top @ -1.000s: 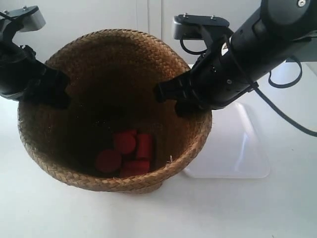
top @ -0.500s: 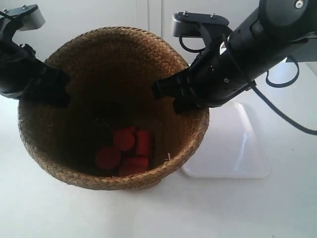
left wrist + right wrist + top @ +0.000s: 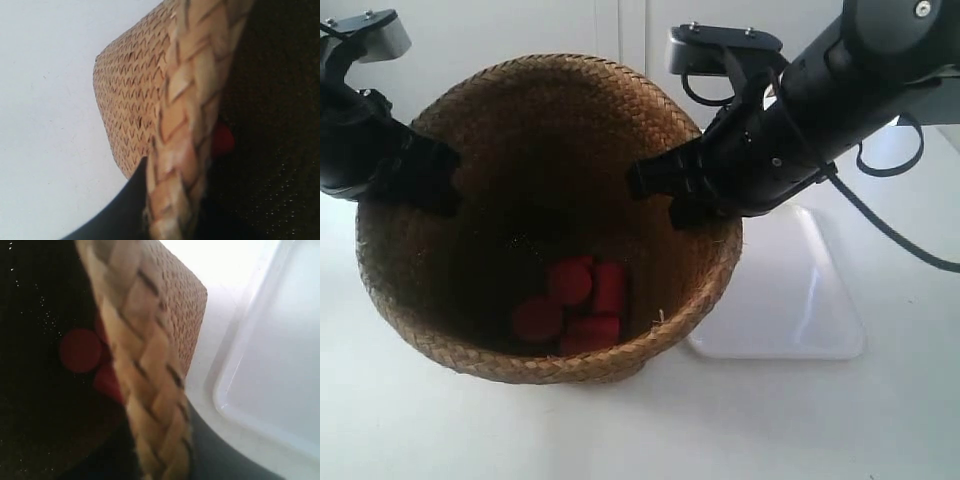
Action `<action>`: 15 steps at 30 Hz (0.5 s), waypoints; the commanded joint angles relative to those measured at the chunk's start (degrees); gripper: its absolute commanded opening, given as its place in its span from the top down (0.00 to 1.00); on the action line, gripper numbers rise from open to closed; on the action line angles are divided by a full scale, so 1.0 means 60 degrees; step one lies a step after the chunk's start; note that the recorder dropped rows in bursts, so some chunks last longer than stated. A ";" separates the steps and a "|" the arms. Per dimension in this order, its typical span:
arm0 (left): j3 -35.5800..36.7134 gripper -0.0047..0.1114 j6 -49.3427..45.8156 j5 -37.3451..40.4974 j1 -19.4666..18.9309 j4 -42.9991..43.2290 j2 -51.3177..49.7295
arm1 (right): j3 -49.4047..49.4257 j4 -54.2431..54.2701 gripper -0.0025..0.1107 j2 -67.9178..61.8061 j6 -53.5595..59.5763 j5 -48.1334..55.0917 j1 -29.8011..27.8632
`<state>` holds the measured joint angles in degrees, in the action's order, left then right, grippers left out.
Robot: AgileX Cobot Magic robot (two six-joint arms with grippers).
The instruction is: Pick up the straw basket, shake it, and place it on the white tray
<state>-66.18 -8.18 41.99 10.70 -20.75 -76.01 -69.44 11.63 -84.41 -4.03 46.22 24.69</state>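
White table (image 3: 840, 420) – the bare surface under everything.

The straw basket (image 3: 535, 120) – the biggest thing on view, mouth wide open to the exterior camera, braided rim flaring, inside dark. It stands over the table just beside the white tray, not on it. In the exterior view its rim overlaps the tray's near corner. In the right wrist view a strip of table shows between the basket's base and the tray's edge. We cannot tell whether the base touches the table or hangs just clear of it.

The white tray (image 3: 805, 300) – flat, glossy, low rim, nothing lying on the part we can see.

Right gripper (image 3: 672, 198) – at the exterior view's right, tray side. It is clamped over the basket's rim, one finger (image 3: 220, 455) outside the weave and the other down in the dark inside.

Left gripper (image 3: 432, 182) – on the opposite rim, likewise clenched on the braid, with its outer finger (image 3: 122, 210) against the basket wall.

Red pieces (image 3: 575, 305) – at least four short cylinders, huddled together and touching at the bottom of the basket, some showing round ends up.
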 commanded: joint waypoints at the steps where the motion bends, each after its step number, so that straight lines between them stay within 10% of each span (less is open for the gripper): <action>1: -0.0727 0.96 -0.0287 0.1133 0.0049 -0.1089 0.0551 | -0.0694 0.0260 0.98 0.0750 0.0271 0.1670 0.0074; 15: -0.0429 0.96 -0.0347 0.0611 0.0046 -0.1016 0.0008 | -0.0327 -0.0576 0.98 0.0474 -0.0270 0.0234 -0.0118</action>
<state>-68.34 -8.54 45.73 11.08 -23.29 -77.02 -71.19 9.67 -82.49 -6.64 50.39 24.32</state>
